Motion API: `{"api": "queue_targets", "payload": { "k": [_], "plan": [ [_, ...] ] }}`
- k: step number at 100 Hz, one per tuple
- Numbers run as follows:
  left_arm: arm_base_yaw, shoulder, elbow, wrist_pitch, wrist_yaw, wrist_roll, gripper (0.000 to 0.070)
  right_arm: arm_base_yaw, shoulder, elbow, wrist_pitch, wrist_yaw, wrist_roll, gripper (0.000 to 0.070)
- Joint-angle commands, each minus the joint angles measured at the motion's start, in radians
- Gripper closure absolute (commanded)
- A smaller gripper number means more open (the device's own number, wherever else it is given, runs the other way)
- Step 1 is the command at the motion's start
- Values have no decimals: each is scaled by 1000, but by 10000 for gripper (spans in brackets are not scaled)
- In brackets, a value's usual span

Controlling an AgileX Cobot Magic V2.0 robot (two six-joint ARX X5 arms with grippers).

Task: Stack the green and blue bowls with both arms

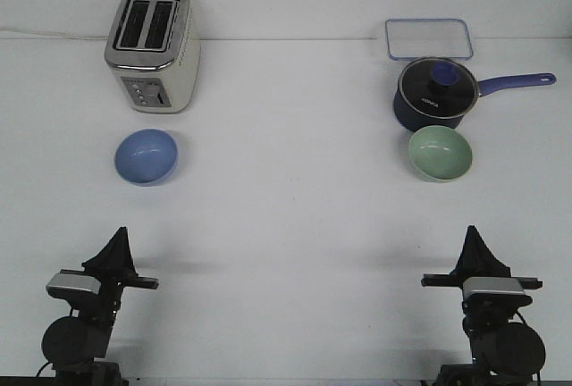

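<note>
The light blue bowl (146, 155) sits upright on the white table at the left, just in front of the toaster. The pale green bowl (440, 153) sits upright at the right, just in front of the saucepan. Both bowls are empty and far apart. My left gripper (120, 232) is in the air at the near left, well short of the blue bowl, its fingers together in a point. My right gripper (471, 230) is in the air at the near right, well short of the green bowl, its fingers also together. Neither holds anything.
A silver toaster (153, 46) stands at the back left. A dark blue saucepan (433, 93) with a glass lid and a long handle pointing right stands behind the green bowl. A clear rectangular container lid (429, 38) lies at the back right.
</note>
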Motion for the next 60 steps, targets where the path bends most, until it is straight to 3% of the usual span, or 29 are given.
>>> {"api": "queue_targets", "payload": {
  "k": [1, 60],
  "plan": [
    [0, -1, -19, 12, 0, 13, 690, 0, 43, 66, -58, 0, -10, 700],
    [0, -1, -19, 12, 0, 13, 690, 0, 575, 686, -660, 0, -33, 700]
  ]
}}
